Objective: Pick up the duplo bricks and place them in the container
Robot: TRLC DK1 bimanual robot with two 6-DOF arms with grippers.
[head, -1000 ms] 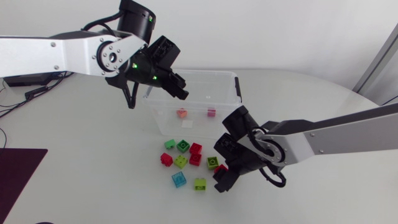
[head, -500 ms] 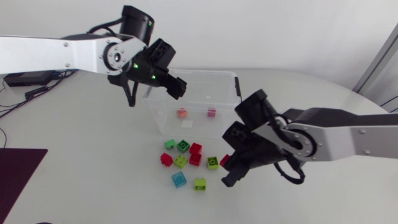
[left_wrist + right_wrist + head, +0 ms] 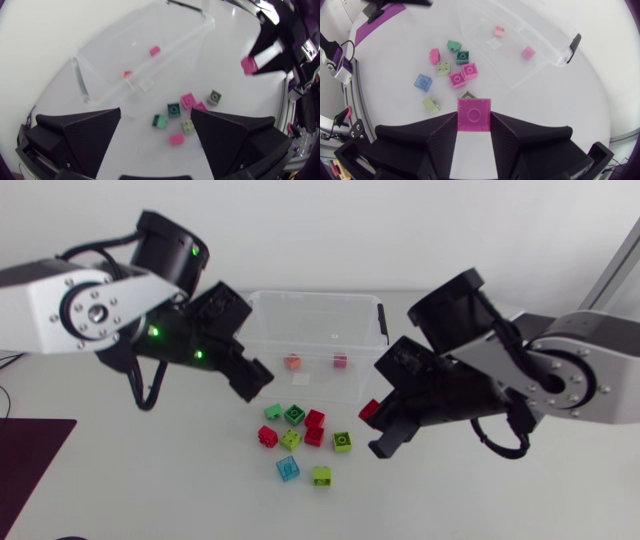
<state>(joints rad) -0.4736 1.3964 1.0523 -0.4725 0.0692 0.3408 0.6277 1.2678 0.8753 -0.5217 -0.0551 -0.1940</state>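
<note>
The right arm has risen from the scattered bricks, its pincer clamped on a red brick that is now clear of the tabletop and near the container. The left arm has swung away from above the container; its pincer hangs with fingers apart over the loose bricks, holding nothing. Two bricks lie inside the container. The lift looks complete, so the right arm's next move is likely to carry the red brick over the rim.
</note>
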